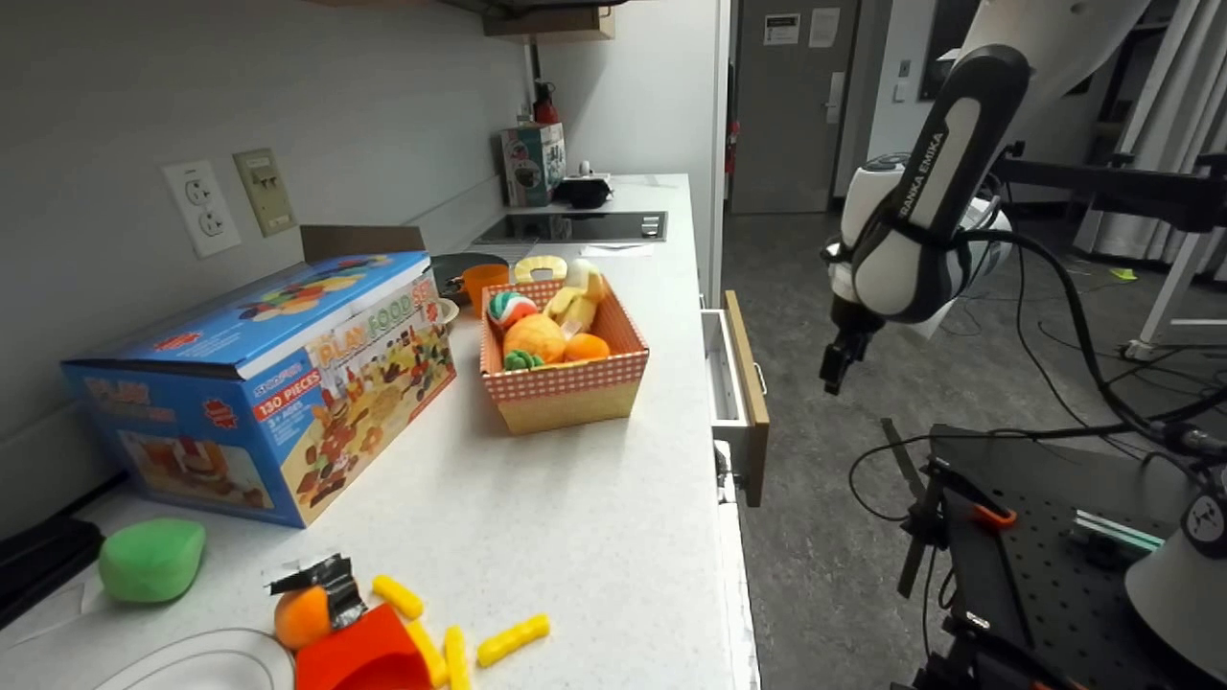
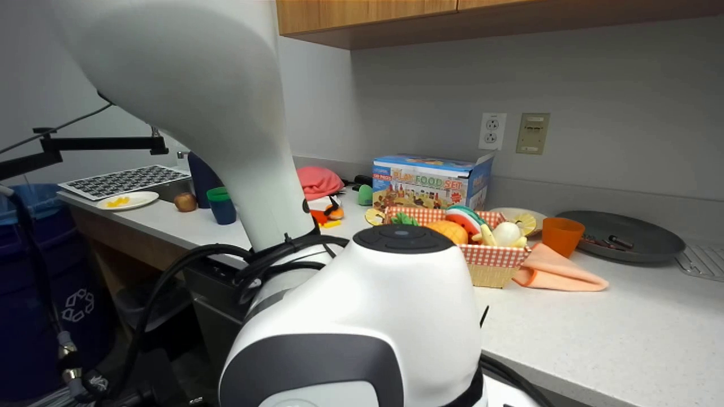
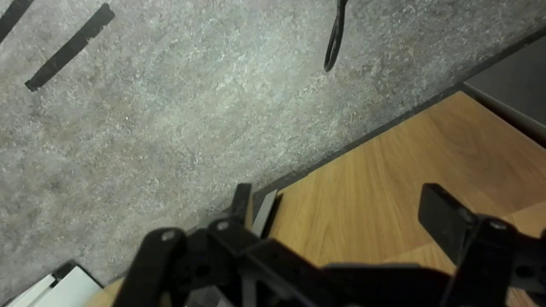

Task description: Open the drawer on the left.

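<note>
drawer (image 1: 746, 364), ajar at nine o'clock from my empty, wide-spread tool (image 1: 832, 378) in an exterior view, looks rigid, easy-sliding; handle (image 1: 761, 379) my best hold.

In both exterior views I can read PLAY FOOD SET on the blue box (image 1: 288, 383). It also says 130 PIECES and 3+. My arm (image 1: 935, 182) has RANKA EMIKA in white on black, and I can't make out the start. The blue bin (image 2: 28, 333) has a white recycling sign (image 2: 78, 305). Words on the papers (image 1: 781, 29) on the door (image 1: 786, 134) and on the tan wall plate (image 2: 532, 137) are too small for me.
</note>
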Action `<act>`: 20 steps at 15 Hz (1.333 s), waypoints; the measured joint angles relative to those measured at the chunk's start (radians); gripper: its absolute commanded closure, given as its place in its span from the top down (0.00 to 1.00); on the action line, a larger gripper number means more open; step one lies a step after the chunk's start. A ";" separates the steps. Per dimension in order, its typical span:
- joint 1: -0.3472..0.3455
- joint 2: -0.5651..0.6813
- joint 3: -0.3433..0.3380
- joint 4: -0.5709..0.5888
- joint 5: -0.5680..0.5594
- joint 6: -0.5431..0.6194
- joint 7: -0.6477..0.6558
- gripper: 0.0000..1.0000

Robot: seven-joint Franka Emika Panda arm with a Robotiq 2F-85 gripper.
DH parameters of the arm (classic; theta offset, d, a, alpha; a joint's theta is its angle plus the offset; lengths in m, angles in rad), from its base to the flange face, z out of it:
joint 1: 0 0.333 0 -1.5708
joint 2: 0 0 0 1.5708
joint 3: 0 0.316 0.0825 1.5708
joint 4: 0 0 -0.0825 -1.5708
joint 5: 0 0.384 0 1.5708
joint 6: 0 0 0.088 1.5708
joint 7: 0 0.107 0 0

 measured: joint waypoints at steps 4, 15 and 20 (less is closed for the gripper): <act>0.128 -0.087 -0.120 0.007 -0.058 0.029 0.000 1.00; 0.271 -0.220 -0.153 0.063 -0.120 0.066 -0.001 1.00; 0.272 -0.218 -0.153 0.063 -0.120 0.063 -0.001 1.00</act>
